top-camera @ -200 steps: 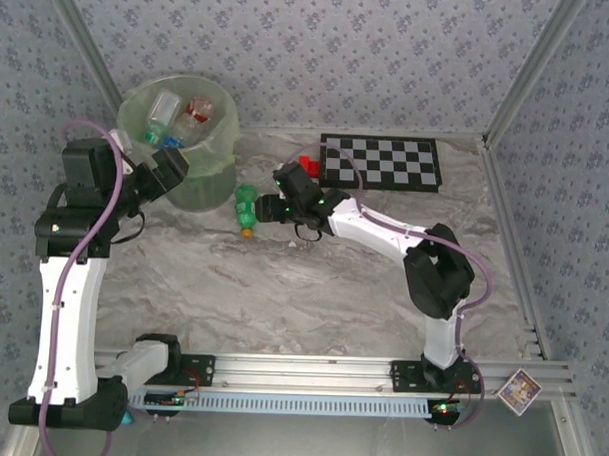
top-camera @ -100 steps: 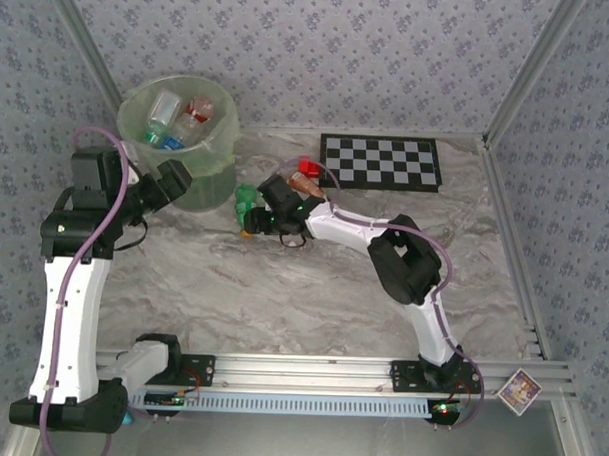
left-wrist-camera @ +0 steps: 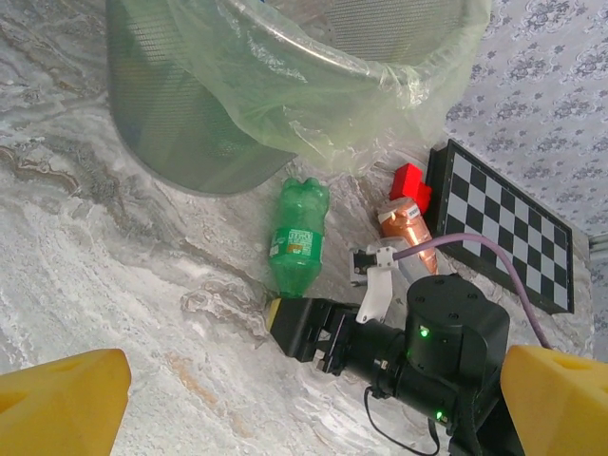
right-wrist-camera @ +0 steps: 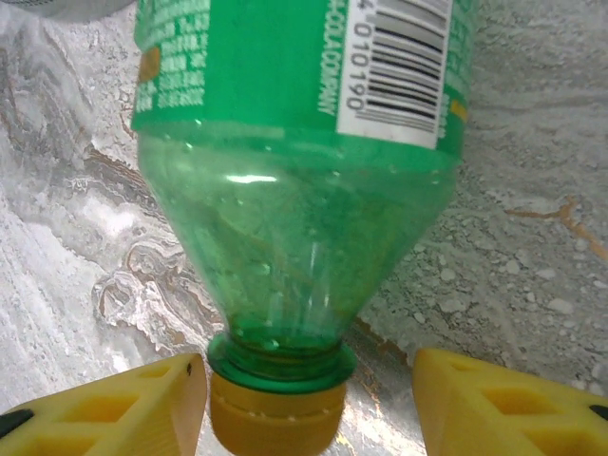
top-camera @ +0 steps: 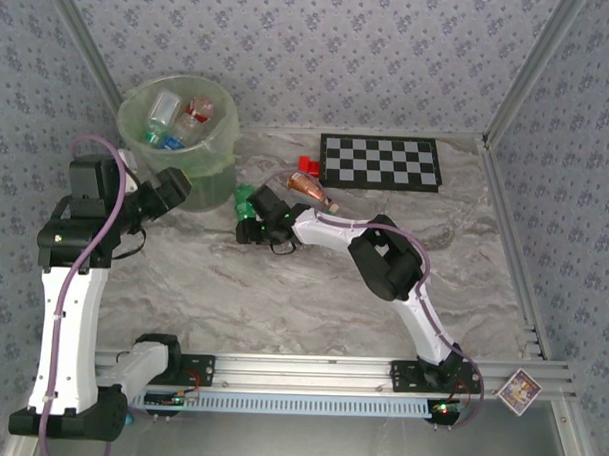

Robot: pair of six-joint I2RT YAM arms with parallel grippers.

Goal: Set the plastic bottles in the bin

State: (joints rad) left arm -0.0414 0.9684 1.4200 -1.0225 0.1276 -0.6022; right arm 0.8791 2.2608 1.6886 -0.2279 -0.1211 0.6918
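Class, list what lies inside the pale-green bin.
In the bin, a clear bottle, a red-labelled bottle and blue caps show. Whatever lies beneath them is covered.

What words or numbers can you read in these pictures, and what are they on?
"COLA COMPANY": on the green bottle, printed on its label beside the barcode.
"010190": digits along that barcode.
Small white print at the label's left edge: too blurred to read.
Card at the table's near right corner: too small to read.
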